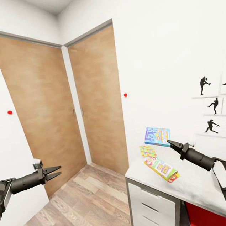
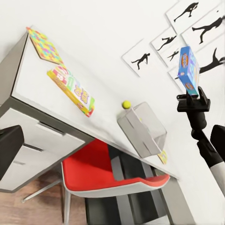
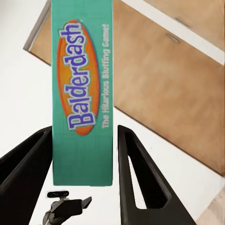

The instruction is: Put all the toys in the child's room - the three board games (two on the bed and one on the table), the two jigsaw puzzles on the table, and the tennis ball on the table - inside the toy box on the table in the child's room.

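Note:
My right gripper (image 1: pixel 170 142) is shut on a blue board game (image 1: pixel 157 136), held upright on edge above the table (image 1: pixel 195 186); its green "Balderdash" side (image 3: pixel 82 93) stands between the fingers. Flat on the table lie a jigsaw puzzle (image 1: pixel 147 151) and the SKIP-BO board game (image 1: pixel 161 168). In the left wrist view, the tennis ball (image 2: pixel 126 104) rests next to the light-grey toy box (image 2: pixel 142 130), with a colourful box corner (image 2: pixel 162 156) peeking from behind it. My left gripper (image 1: pixel 56 172) is open and holds nothing, out over the floor well left of the table.
Two closed wooden doors (image 1: pixel 55 110) fill the corner ahead. A red chair (image 2: pixel 108 168) is tucked under the table beside white drawers (image 1: pixel 151 204). Baseball silhouette pictures (image 1: pixel 216 105) hang on the wall. Wood-plank floor (image 1: pixel 86 206) lies between the arms.

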Motion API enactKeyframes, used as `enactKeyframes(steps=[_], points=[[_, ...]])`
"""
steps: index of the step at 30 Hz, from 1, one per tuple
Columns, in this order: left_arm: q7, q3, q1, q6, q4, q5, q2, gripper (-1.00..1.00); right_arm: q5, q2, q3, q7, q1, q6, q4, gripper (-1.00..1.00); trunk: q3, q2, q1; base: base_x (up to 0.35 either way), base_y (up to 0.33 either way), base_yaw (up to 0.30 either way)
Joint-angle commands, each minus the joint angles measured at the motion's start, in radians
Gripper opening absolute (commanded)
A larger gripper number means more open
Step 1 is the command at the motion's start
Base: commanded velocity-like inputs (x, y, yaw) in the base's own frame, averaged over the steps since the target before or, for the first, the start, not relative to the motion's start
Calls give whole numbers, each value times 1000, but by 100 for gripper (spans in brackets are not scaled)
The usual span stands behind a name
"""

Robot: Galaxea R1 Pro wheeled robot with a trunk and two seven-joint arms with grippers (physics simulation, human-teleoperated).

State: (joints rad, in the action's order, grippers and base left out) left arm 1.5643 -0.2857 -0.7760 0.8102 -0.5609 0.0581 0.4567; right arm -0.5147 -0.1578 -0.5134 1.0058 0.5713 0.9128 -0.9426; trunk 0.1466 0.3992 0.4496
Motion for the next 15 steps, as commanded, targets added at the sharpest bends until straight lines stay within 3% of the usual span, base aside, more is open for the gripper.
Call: enactKeyframes(steps=[1,15], points=[[6,-3,0,11,0,6,0,100,-4,0,-3,4,1,6,1,-100,0,1,0,0,0,-280],[6,-2,0,9,0,6,0,100,-1,-8,-35,4,1,6,2,-100,8,1,0,0,0,-280]])
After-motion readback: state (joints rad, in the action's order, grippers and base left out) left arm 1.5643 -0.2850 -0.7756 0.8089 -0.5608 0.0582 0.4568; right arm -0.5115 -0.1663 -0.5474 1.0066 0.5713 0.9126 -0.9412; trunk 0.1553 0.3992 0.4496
